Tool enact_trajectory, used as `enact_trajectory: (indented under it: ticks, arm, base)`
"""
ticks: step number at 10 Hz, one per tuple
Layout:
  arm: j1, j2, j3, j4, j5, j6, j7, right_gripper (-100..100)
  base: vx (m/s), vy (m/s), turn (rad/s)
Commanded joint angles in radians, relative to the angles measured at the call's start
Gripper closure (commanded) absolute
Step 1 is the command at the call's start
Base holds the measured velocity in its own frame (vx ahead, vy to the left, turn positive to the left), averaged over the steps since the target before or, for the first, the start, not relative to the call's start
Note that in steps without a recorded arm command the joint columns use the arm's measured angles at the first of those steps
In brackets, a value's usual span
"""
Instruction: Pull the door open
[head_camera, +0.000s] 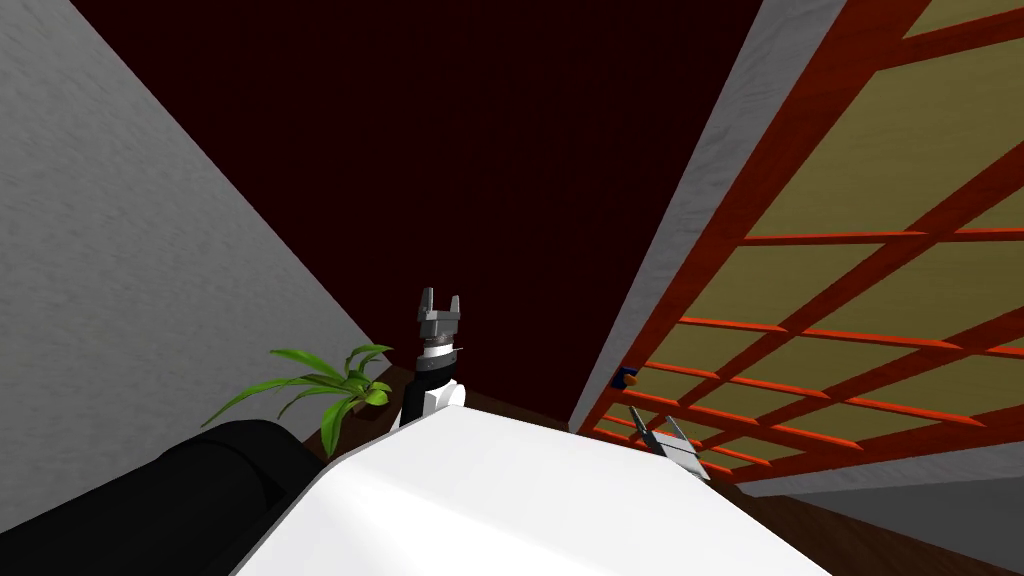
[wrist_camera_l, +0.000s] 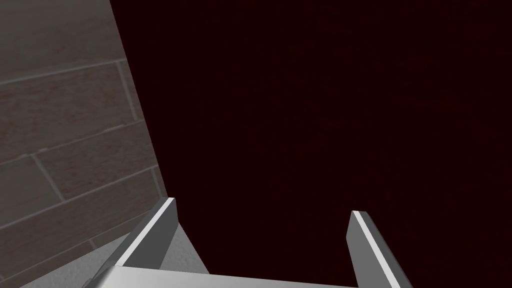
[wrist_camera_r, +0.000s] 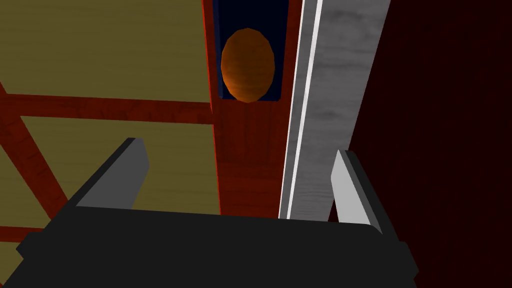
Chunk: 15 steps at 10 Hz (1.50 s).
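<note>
Short of orange knob (wrist_camera_r: 248, 65): right pincer (wrist_camera_r: 239, 150) agape | door (wrist_camera_r: 100, 50) cropped | left pincer (wrist_camera_l: 264, 207) agape

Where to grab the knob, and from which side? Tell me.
Grip the orange knob by its rounded sides, coming straight at its face with the right gripper. It bulges from the door by the grey frame, ahead of the open fingers.
</note>
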Motion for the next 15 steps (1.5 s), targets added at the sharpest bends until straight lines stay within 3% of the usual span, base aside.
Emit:
enact_trajectory:
  ticks: [1, 5, 6, 11, 15]
  arm:
    - [-0.01, 0.001, -0.002, 0.003, -0.002, 0.009, 0.004, -100]
    - [-0.023, 0.004, -0.004, 0.002, -0.006, 0.023, 0.01, -100]
    - [-0.023, 0.004, -0.004, 0.002, -0.006, 0.023, 0.01, 100]
    - [-0.023, 0.004, -0.004, 0.002, -0.006, 0.023, 0.01, 100]
    - [-0.022, -0.001, 0.018, -0.005, -0.023, 0.032, -0.081, 100]
  base:
    - [0.178, -0.008, 0.036]
    - [0.168, -0.029, 0.026]
    - [-0.023, 0.006, 0.0]
    - [-0.012, -0.002, 0.004]
    - [-0.021, -0.004, 0.0]
